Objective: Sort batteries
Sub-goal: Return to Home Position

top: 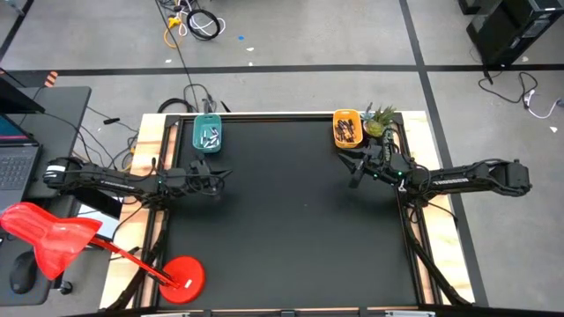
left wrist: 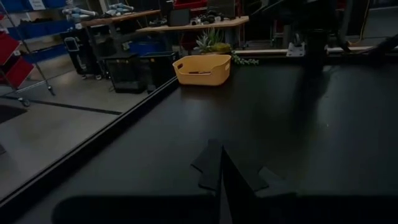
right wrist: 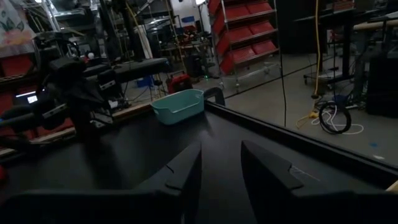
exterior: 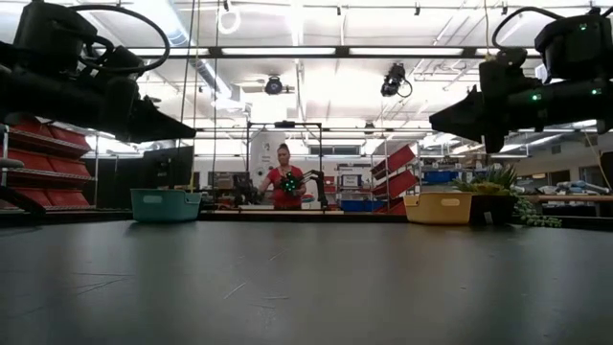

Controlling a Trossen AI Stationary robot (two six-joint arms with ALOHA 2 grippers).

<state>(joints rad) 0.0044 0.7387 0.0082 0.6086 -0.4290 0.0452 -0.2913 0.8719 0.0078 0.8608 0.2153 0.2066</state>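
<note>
Pale batteries lie in a small teal tray at the table's far left. Dark batteries lie in a yellow tray at the far right. My left gripper hangs above the black mat near the teal tray, shut, with nothing between its fingers. My right gripper hangs above the mat just in front of the yellow tray, and its fingers stand apart around empty air. No battery shows on the mat itself.
A small green plant stands beside the yellow tray. A red stand sits at the table's near left corner. A person stands in the room far behind the table. The black mat spreads between the arms.
</note>
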